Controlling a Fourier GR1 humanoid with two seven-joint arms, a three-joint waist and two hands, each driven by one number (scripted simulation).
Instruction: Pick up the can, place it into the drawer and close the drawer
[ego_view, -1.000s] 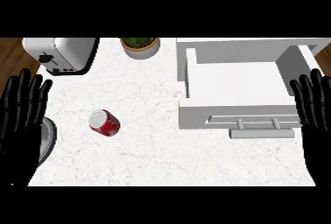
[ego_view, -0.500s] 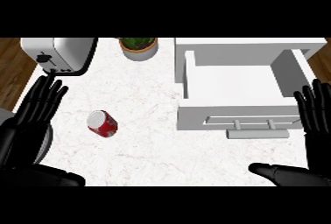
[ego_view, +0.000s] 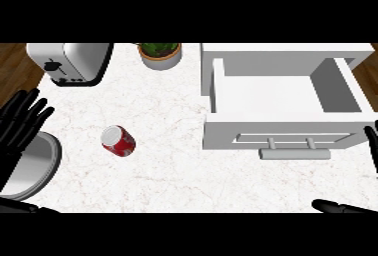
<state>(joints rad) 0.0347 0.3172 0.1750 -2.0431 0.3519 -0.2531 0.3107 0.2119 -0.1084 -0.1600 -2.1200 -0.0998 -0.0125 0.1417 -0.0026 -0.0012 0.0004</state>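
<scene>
Still at the pick-up step, by my reading: nothing grasped. The can (ego_view: 118, 141), red with a pale end, stands upright on the white marbled counter (ego_view: 162, 175), left of centre and well apart from the drawer (ego_view: 284, 107). The drawer stands pulled open, inside bare and white, with its bar handle (ego_view: 294, 153) on the near front.

Left hand (ego_view: 22, 125) shows at the view's left edge, fingers straight and spread, holding nothing, near the can but not touching. Right hand (ego_view: 371, 150) is mostly cut off by the right edge; only a sliver of dark finger shows, so its state can't be told.

Next move, as I judge it: bring a hand over the can and curl round its body; standing upright, it may tip if nudged. Then carry across and lower into the open tray.

Hard to read: dark shapes along the lower edge, unclear. A grey rounded thing (ego_view: 29, 167) at lower left is half hidden. Toaster (ego_view: 70, 62) and potted plant (ego_view: 159, 52) sit at the back, clear of the path.
</scene>
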